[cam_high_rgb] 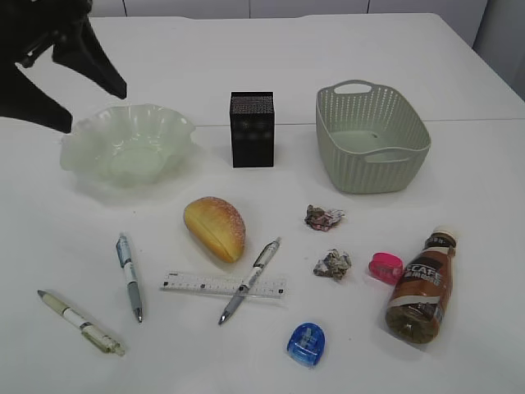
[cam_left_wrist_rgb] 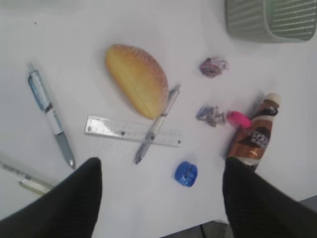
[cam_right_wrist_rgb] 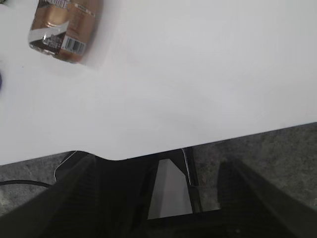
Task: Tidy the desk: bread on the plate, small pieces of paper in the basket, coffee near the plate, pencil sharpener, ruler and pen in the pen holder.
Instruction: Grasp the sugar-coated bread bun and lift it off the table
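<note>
Both grippers, left gripper (cam_left_wrist_rgb: 158, 198) and right gripper (cam_right_wrist_rgb: 158, 198), hang released, empty. Bread (cam_high_rgb: 215, 228) lies near a pen (cam_high_rgb: 250, 280) crossing the ruler (cam_high_rgb: 223, 285); grabbing it could nudge both.

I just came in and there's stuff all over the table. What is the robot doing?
It is tidying a white desk, but nothing has been put away yet. The left gripper hangs open and empty over the desk's left side, its camera facing the golden oval bread, clear plastic ruler and pens. The right gripper is open too, off the desk's edge near the brown coffee bottle. The wavy green glass plate, sage-green basket and black mesh pen holder look empty.
</note>
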